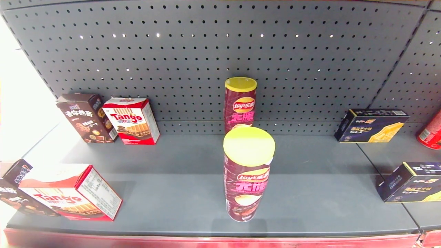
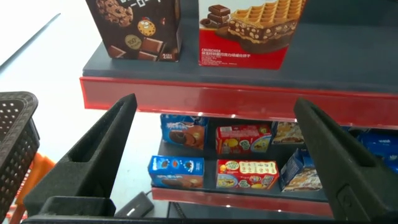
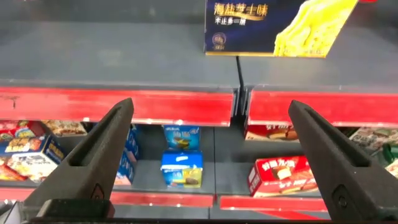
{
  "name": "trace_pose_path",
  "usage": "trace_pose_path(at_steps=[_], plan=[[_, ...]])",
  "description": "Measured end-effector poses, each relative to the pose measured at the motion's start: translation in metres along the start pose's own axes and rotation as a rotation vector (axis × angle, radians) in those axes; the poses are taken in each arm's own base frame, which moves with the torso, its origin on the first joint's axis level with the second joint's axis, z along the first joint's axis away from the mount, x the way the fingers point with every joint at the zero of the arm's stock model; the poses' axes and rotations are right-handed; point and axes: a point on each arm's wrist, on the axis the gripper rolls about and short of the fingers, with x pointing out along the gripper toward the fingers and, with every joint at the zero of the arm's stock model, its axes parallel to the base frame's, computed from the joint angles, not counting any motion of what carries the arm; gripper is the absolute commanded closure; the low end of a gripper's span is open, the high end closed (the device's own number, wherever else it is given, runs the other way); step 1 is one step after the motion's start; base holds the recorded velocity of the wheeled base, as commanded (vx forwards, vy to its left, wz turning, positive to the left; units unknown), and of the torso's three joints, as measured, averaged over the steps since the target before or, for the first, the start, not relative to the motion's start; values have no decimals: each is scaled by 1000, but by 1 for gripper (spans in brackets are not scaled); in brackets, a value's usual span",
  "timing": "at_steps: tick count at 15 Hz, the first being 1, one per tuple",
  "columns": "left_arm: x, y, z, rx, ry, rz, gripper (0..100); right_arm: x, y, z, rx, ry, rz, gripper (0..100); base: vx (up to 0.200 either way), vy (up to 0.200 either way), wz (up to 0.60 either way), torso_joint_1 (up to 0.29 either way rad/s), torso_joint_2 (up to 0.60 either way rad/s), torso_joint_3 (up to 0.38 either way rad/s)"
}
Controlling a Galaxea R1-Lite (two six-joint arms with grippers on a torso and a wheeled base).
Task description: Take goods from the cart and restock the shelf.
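Note:
Two maroon chip cans with yellow lids stand upright on the grey shelf (image 1: 172, 186), one near the front (image 1: 246, 179) and one behind it at the pegboard (image 1: 240, 103). My left gripper (image 2: 214, 155) is open and holds nothing; it sits below and in front of the shelf's red edge (image 2: 249, 99), facing a brown cookie box (image 2: 134, 28) and a wafer box (image 2: 245, 31). My right gripper (image 3: 211, 155) is open and holds nothing as well, in front of the red edge (image 3: 118, 102) under a dark blue box (image 3: 273, 25).
On the shelf's left stand wafer boxes (image 1: 132, 120) (image 1: 74, 198) and a brown cookie box (image 1: 86, 117). Dark blue boxes (image 1: 373, 125) (image 1: 411, 182) and a red can (image 1: 430, 132) are at the right. A black basket (image 2: 15, 143) is beside my left gripper. Lower shelves hold boxed goods (image 2: 242, 140) (image 3: 180, 168).

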Motion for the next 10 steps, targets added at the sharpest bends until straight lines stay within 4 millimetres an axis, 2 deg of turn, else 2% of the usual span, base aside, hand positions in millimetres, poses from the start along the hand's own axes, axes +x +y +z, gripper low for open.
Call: trace_pose_path(at_steps=[5,7,10], plan=[[0,0,0,0,0,2,0,0,0,0,0,0,0,0,0,0,0,0,0,0],[0,0,0,3,0,0,0,0,0,0,0,0,0,0,-200,0,0,0,2,2],[0,0,0,-2,-1,4,0,0,0,0,0,1,0,0,0,0,0,0,0,0]])
